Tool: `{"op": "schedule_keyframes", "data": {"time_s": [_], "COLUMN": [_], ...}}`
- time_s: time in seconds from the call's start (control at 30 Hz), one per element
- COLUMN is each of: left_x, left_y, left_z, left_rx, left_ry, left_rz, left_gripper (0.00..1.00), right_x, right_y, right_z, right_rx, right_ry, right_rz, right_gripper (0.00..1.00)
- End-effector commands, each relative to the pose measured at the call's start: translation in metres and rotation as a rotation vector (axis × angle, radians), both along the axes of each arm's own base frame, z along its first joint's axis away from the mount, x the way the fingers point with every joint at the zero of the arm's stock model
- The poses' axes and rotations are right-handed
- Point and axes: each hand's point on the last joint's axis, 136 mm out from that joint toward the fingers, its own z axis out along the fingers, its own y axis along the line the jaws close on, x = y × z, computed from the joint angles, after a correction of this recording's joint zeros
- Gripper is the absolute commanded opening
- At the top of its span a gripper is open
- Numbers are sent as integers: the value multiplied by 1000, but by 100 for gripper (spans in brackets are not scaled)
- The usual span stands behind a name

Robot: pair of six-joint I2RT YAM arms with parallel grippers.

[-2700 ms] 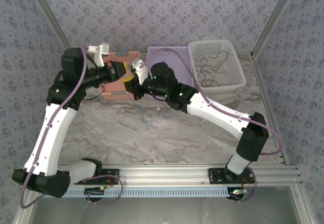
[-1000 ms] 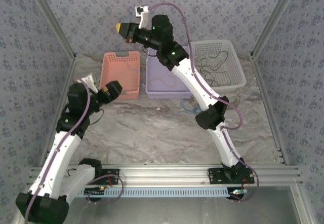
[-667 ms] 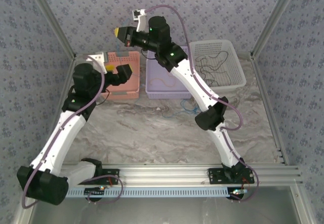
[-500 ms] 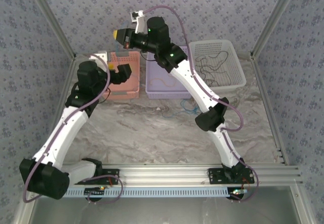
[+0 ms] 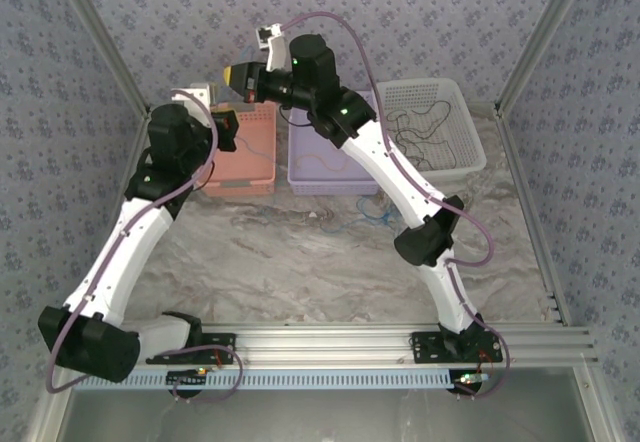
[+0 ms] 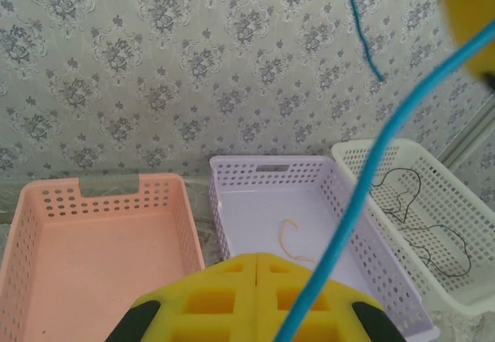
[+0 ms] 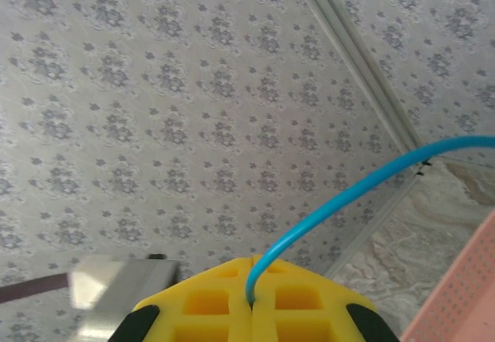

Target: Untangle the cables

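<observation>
My right gripper (image 5: 240,75) is raised high above the pink basket, shut on a blue cable (image 7: 348,191) that leaves the seam of its yellow jaws (image 7: 251,261). That blue cable (image 5: 238,127) hangs down, and more of it lies on the table (image 5: 368,212). My left gripper (image 5: 225,127) sits just below, its jaws (image 6: 257,257) shut. The blue cable (image 6: 371,172) runs across its right finger, near the camera, not in the seam. A tan cable (image 6: 288,237) lies in the purple basket. A black cable (image 6: 418,218) lies in the white basket.
Three baskets stand in a row at the back: pink (image 5: 250,177), purple (image 5: 330,180) and white (image 5: 440,92). Patterned walls and metal frame posts close in the table at the back and sides. One of my right gripper's yellow fingers (image 6: 468,1) shows above the left wrist camera.
My left arm has swung back over the pink basket, toward the hanging blue cable, and its jaws have gone from open to shut. My right gripper has risen, still holding the cable.
</observation>
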Motion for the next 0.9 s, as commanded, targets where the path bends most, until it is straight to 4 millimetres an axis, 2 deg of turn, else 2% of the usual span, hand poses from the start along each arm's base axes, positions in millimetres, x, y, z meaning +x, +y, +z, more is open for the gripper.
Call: {"op": "schedule_keyframes", "data": {"time_s": [0.0,0.1,0.27,0.33,0.37,0.47,0.6,0.87], "left_x": [-17,-20,-13,-8,-3,10,35,90], "left_y": [-5,-8,7,15,19,27,33,65], "left_z": [25,34,55,61,64,72,82,92], "left_rx": [-18,-26,-81,-94,-98,-120,-127,-84], "left_ry": [-25,15,69,74,73,74,46,11], "left_rz": [-55,-84,-55,-36,-25,-9,24,150], "left_gripper": [0,0,0,0,0,0,0,0], "right_x": [-7,-6,-16,-20,-25,-34,-57,-91], "right_y": [-21,-40,-89,-110,-123,-157,-190,-228], "right_z": [14,13,19,13,17,2,-17,-74], "right_rx": [-50,-111,-175,-191,-183,-209,-225,-295], "right_ry": [-45,-60,-97,-94,-101,-89,-81,-26], "right_rz": [-63,-140,-290,-332,-352,-404,-438,-462], "right_gripper": [21,55,77,79,80,81,81,81]}}
